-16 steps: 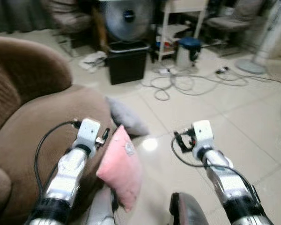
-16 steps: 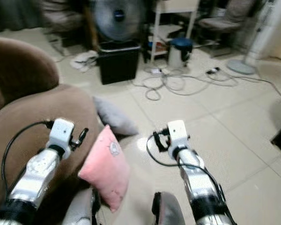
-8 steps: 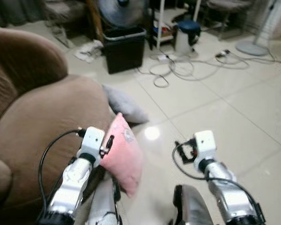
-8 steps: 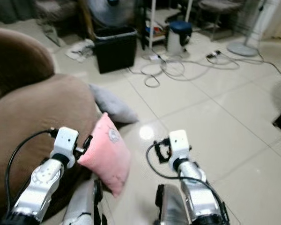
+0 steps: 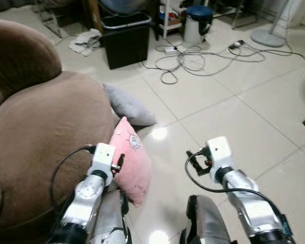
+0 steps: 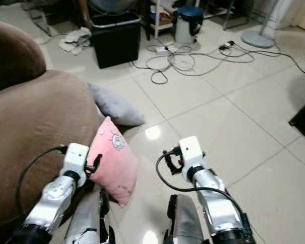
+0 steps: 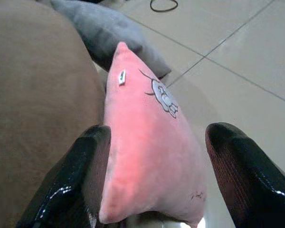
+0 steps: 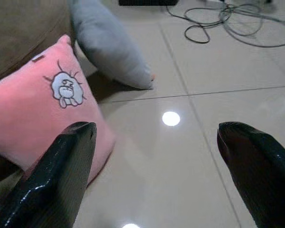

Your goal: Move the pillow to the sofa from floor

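The pink pillow [image 7: 147, 156] stands on edge on the floor [image 5: 234, 117] against the brown sofa [image 5: 40, 132], 1 corner pointing up, between the spread fingers [image 7: 80, 175] of the left gripper [image 7: 156, 190]; contact is unclear. The right gripper [image 8: 156, 166] hangs open above bare tile. Beyond the fingers lies a grey pillow [image 5: 127, 105], partly hidden.

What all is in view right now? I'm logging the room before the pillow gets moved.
Pink pillow: one, pink, standing on the floor against the sofa.
Grey pillow: one, grey, on the floor beyond it.
Sofa: one, brown, left.
Bin: one, black, far floor.
Cables: tangle, grey, far floor.
Lidded pail: one, blue lid, far.
Left gripper: open, straddling the pink pillow.
Right gripper: open, over bare floor.
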